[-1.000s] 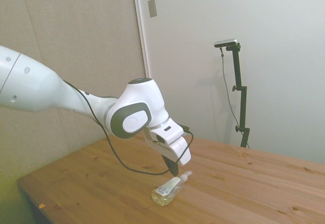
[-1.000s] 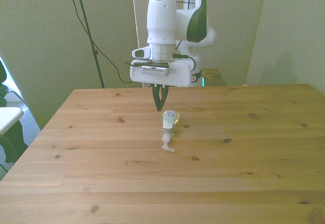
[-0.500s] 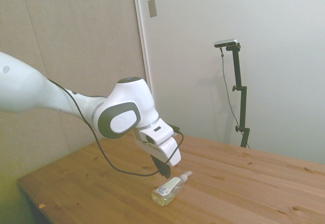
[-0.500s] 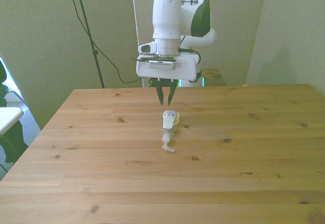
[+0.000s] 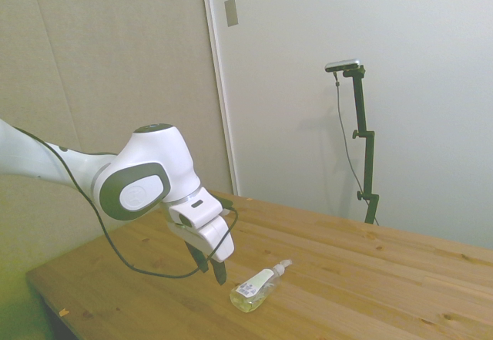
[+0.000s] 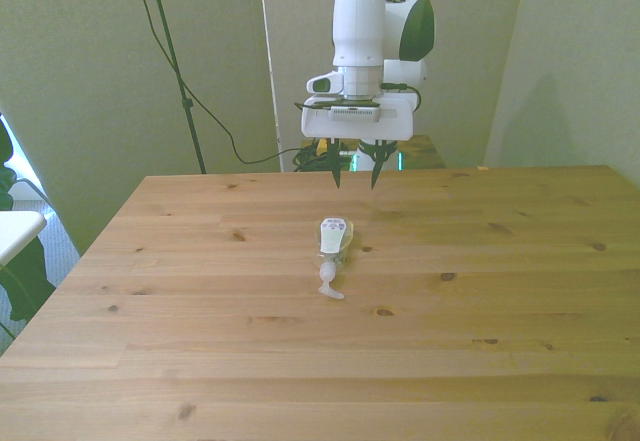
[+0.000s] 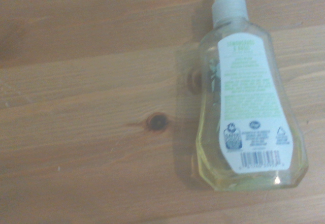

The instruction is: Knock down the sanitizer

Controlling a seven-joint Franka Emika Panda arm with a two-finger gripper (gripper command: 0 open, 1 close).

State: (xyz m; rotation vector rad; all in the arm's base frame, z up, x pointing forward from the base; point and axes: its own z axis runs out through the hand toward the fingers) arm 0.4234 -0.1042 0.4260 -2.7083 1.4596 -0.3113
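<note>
I see the sanitizer point(image 6: 333, 242) lying flat mid-frame on the counter point(image 6: 500, 301); my claw point(image 6: 355, 179) is spread wide above it, w/ nothing in it.

Arm shell: my links are glossy white, rounded, tube-like.
Joint cap: my wrist joint point(image 5: 137, 191) carries a dark grey oval cap with a white centre.
Upper link: in the front view, a dark green-black panel runs along my upper segment point(image 6: 415, 23).
Cable: a thin black cable point(image 5: 115, 251) hangs in a loop beneath my forearm.
Hand body: my gripper point(image 6: 356, 180) has a wide white housing with a ribbed strip on its face.
Fingers: my fingers point(image 6: 337, 171) are slim, dark and pointed.
</note>
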